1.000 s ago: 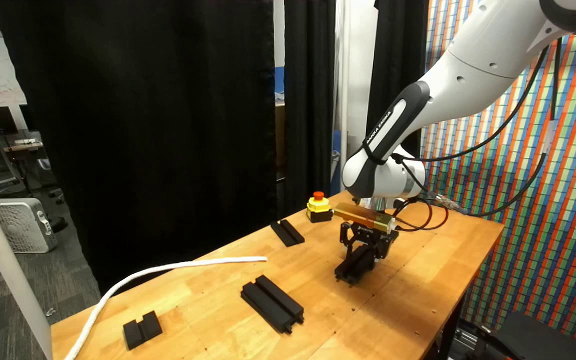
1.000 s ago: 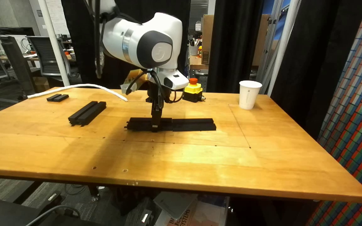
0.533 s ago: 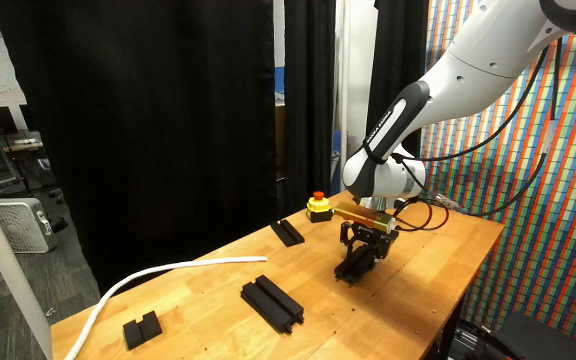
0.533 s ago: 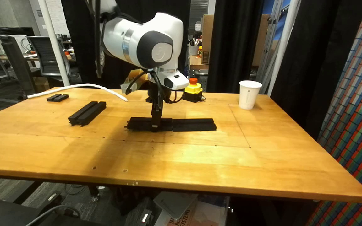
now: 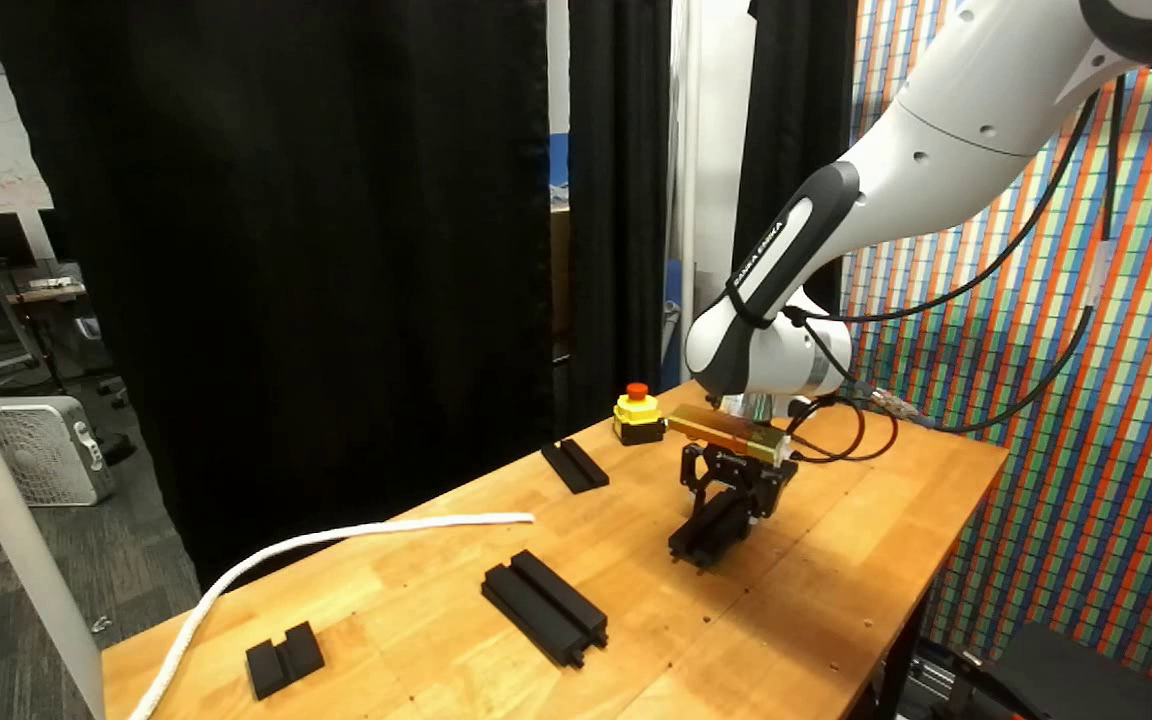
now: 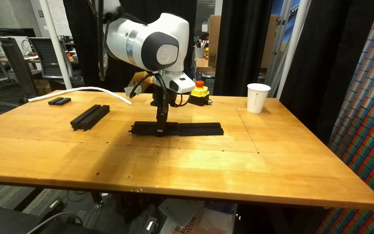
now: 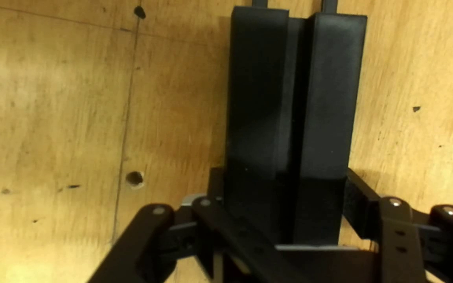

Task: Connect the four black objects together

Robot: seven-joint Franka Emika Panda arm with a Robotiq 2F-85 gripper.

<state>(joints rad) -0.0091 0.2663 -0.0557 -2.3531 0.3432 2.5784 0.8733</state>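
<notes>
Cup (image 6: 257,99), button (image 6: 199,92) and cord (image 6: 86,88) rest on the wooden table (image 6: 190,169); black curtain (image 5: 286,250) alongside; the gripper (image 7: 284,194) clasps one bar (image 7: 262,114), end to end with a second bar (image 6: 200,130); a third bar (image 5: 542,608) lies apart, near the cord.

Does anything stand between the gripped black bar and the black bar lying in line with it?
Nothing visible: in an exterior view, the gripped bar and the neighbouring bar seem to meet end to end.

The table (image 6: 206,169) holds three long black bars (image 6: 98,116), two shorter black blocks (image 5: 284,660), one cord (image 6: 91,88), one button (image 6: 199,92) and, at two o'clock in an exterior view, one cup (image 6: 257,100).
</notes>
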